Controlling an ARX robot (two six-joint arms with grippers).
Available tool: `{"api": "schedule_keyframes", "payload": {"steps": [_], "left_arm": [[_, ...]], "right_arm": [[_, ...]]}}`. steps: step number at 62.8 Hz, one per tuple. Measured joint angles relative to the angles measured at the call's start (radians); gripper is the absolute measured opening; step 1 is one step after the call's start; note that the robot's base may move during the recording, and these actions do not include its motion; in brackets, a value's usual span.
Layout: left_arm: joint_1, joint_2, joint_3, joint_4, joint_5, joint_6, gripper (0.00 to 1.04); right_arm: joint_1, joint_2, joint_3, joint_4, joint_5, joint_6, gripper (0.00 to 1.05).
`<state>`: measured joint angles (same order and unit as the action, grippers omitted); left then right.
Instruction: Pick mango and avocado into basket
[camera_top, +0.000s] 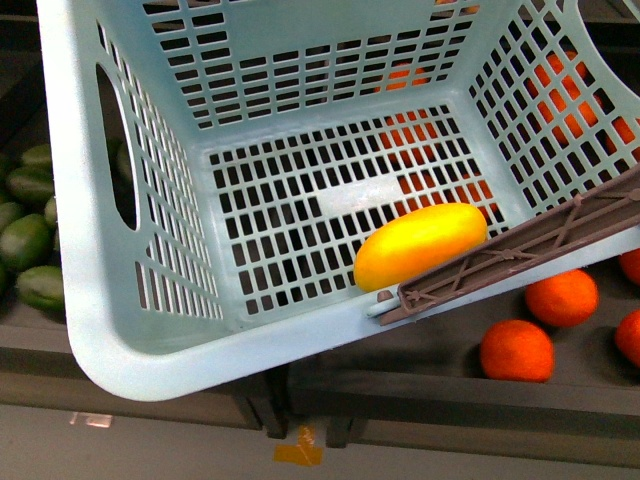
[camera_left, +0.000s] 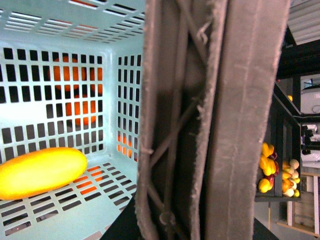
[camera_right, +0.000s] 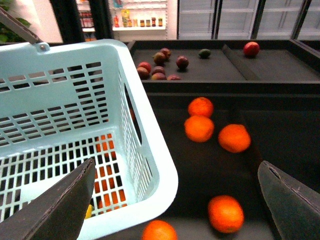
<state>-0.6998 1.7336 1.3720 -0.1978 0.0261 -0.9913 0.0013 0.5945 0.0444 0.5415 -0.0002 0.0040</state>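
The pale teal basket (camera_top: 130, 340) hangs tilted and fills most of the front view. The yellow-orange mango (camera_top: 420, 245) lies on its slotted floor against the near wall, also visible as the mango (camera_left: 42, 172) in the left wrist view. My left gripper (camera_left: 192, 227) is shut on the basket's brown ribbed handle (camera_left: 215, 120). Several dark green avocados (camera_top: 25, 240) lie in a bin left of the basket, outside it. My right gripper (camera_right: 175, 205) is open with nothing between its fingers, beside the basket's corner (camera_right: 150, 165) and above a tangerine (camera_right: 226, 212).
Round orange tangerines (camera_top: 517, 350) lie scattered in the dark bin under and right of the basket. Further back a dark tray holds reddish fruits (camera_right: 160, 65). The bins' front edge (camera_top: 450, 395) runs below the basket.
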Motion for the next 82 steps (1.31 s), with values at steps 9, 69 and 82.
{"api": "schedule_keyframes", "payload": {"steps": [9, 69, 82], "left_arm": [[0.000, 0.000, 0.000, 0.000, 0.001, -0.001, 0.14], [0.000, 0.000, 0.000, 0.000, 0.001, 0.000, 0.14], [0.005, 0.000, 0.000, 0.000, 0.000, 0.001, 0.14]], "right_arm": [[0.000, 0.000, 0.000, 0.000, 0.001, 0.000, 0.96], [-0.001, 0.000, -0.002, 0.000, 0.001, 0.000, 0.96], [-0.001, 0.000, -0.002, 0.000, -0.005, -0.001, 0.96]]}}
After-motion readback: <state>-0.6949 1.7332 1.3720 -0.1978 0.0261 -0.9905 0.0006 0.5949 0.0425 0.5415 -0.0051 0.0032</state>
